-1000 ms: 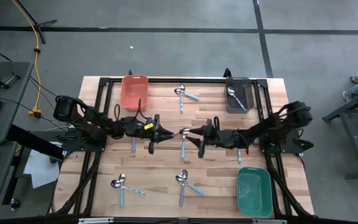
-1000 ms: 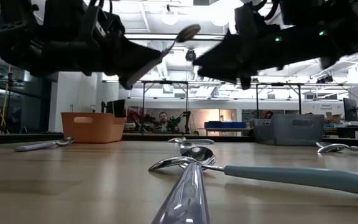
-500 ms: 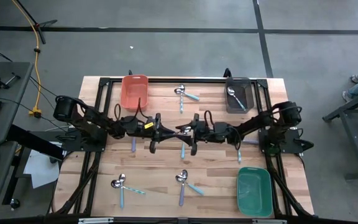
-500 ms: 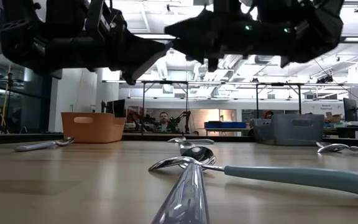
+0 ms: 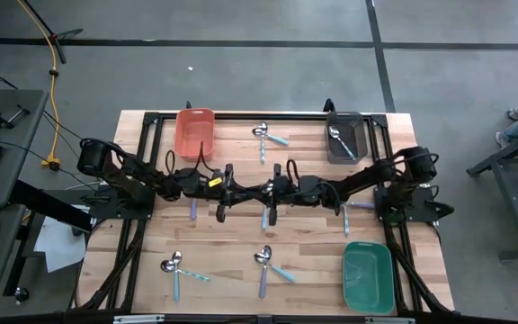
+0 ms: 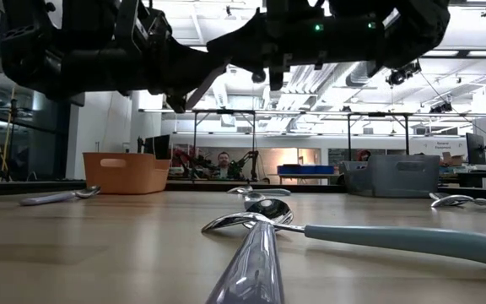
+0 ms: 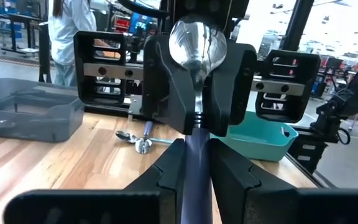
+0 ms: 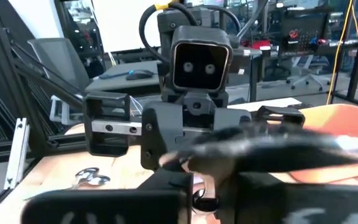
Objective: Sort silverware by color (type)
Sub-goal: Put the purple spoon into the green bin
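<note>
A purple-handled spoon [image 7: 197, 42] hangs level above the table's middle, bridging my two grippers. My left gripper [image 7: 194, 146] is shut on its handle end. My right gripper [image 7: 197, 115] faces it head-on and is shut on its bowl end. In the high view the two grippers meet at the spoon [image 5: 257, 189], left gripper [image 5: 234, 191] on one side and right gripper [image 5: 270, 191] on the other. More spoons lie flat on the table at the far middle [image 5: 268, 137], near left [image 5: 176, 267] and near middle [image 5: 266, 263]. My left gripper pinches the spoon's purple handle [image 7: 195, 163] between its two fingers. It comes level from the table's left, fingers lying along the handle. The spoon sticks out level toward the right, clear of the table. My right gripper pinches the spoon's neck [image 7: 197, 107] just below the bowl, between its two fingers [image 7: 169, 93]. It comes level from the table's right, along the spoon. The shiny bowl stands farther back between the fingers.
An orange bin [image 5: 195, 131] stands at the far left. At the far right a grey bin [image 5: 344, 137] has a spoon in it, and a green bin [image 5: 368, 275] stands near right. Loose handles lie under the arms [image 5: 192, 210] [image 5: 346, 220]. Two spoons fill the low view's foreground [image 6: 251, 253].
My right gripper has gone toward the table's left and a little up, up to my left gripper, and has shut on the spoon's bowl end. The bowl showed free in the low view before and is now covered. My left gripper and the spoon have stayed in place.
</note>
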